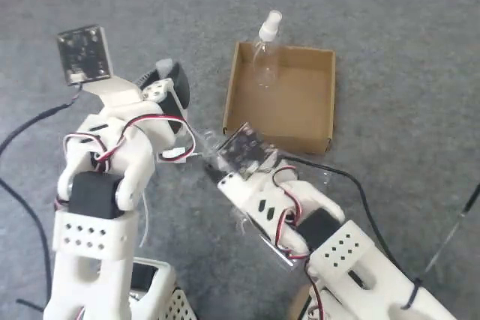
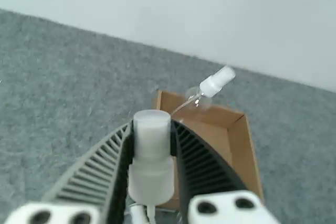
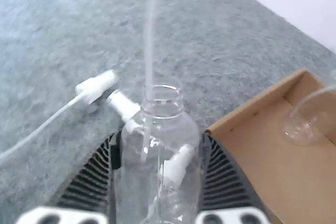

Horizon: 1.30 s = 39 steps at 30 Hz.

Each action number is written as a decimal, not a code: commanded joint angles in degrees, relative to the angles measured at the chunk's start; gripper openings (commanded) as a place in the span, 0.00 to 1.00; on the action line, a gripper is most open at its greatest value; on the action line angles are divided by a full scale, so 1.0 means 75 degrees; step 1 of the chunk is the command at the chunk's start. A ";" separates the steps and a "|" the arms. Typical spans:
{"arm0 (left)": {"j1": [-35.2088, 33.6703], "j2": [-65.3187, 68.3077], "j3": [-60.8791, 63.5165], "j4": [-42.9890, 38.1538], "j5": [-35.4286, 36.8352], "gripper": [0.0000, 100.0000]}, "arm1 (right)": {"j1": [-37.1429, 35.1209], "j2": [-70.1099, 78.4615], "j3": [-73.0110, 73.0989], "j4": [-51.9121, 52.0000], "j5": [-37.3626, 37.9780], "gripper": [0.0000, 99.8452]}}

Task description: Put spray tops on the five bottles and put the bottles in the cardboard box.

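Note:
My left gripper (image 2: 152, 125) is shut on a white spray top (image 2: 151, 156), held above the carpet to the left of the cardboard box (image 1: 304, 136). Its thin dip tube (image 3: 149, 40) hangs down into the open neck of a clear bottle (image 3: 157, 145). My right gripper (image 3: 157, 141) is shut on that bottle, just off the box's near left corner (image 3: 252, 124). A capped bottle (image 1: 265, 49) leans in the box's far left corner. Loose spray tops (image 3: 97, 85) (image 3: 124, 106) lie on the carpet past the held bottle.
Grey carpet (image 1: 405, 58) covers the table. A white perforated part of the left arm stands at the front left. Black cables (image 1: 22, 207) (image 1: 375, 222) trail on both sides. A pale wall (image 2: 210, 9) rises behind the box.

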<state>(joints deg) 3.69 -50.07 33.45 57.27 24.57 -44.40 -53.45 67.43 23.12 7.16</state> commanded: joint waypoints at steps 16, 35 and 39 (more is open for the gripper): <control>0.0774 -0.0012 0.1448 -0.0738 -0.0504 0.01 | 0.0252 -0.0358 0.0082 -0.0311 -0.0234 0.01; 0.1043 -0.0012 0.1518 -0.0750 -0.0961 0.01 | 0.0252 -0.0334 0.0094 -0.0299 -0.0234 0.01; 0.1043 -0.0012 0.1518 -0.0750 -0.0961 0.01 | 0.0252 -0.0346 0.0094 -0.0240 -0.0234 0.01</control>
<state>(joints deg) 11.43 -50.07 45.05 52.88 18.33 -43.60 -53.45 68.66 22.15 5.93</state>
